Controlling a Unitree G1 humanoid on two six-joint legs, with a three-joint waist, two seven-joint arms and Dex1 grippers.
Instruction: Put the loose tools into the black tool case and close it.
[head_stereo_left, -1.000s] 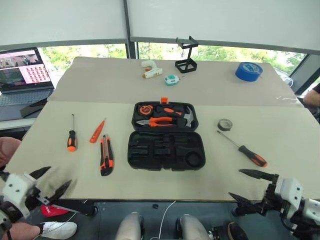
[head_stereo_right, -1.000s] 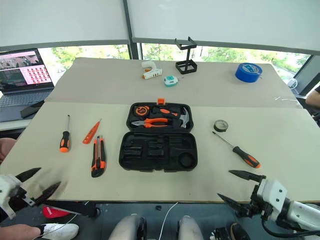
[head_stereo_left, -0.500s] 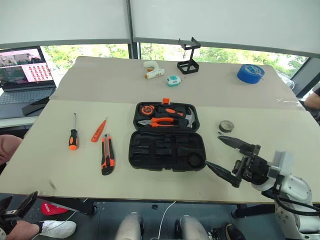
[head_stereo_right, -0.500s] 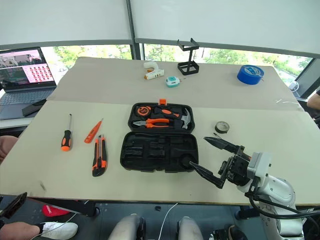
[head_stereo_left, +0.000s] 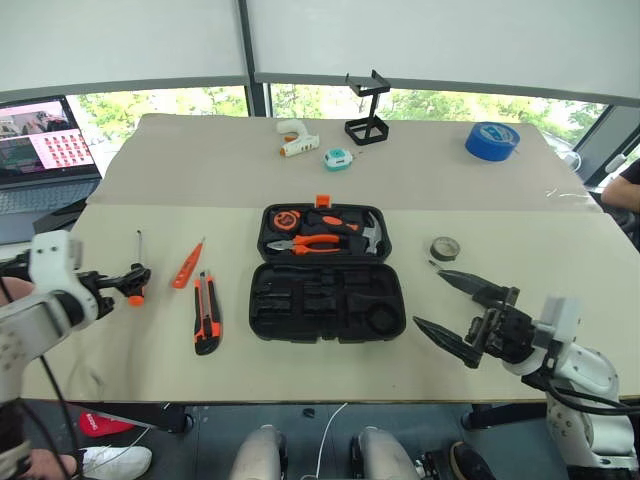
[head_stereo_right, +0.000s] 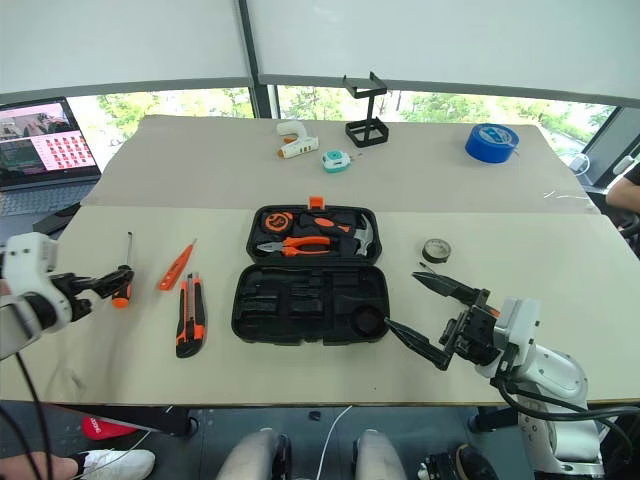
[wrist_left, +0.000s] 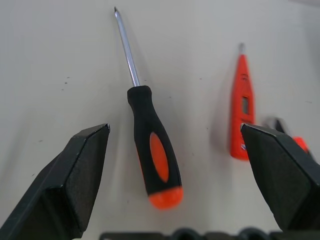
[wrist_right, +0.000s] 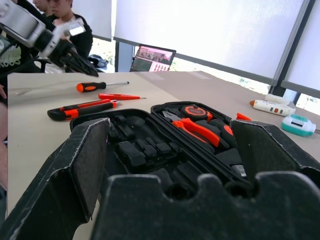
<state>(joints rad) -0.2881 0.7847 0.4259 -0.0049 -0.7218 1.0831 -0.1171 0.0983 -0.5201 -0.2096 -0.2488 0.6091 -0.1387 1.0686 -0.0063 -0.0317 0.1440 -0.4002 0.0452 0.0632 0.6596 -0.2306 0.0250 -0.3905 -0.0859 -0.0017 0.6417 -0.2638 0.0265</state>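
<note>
Head views: black tool case lies open mid-bench; utility knife and pen-like screwdriver on its left.
Left wrist view: left gripper gapes wide, empty, around a screwdriver near the bench's left edge.
Right wrist view: right gripper spread wide, empty, facing the case.

Left tool and right tool both hang above the tabletop, fingers spread wide.
</note>
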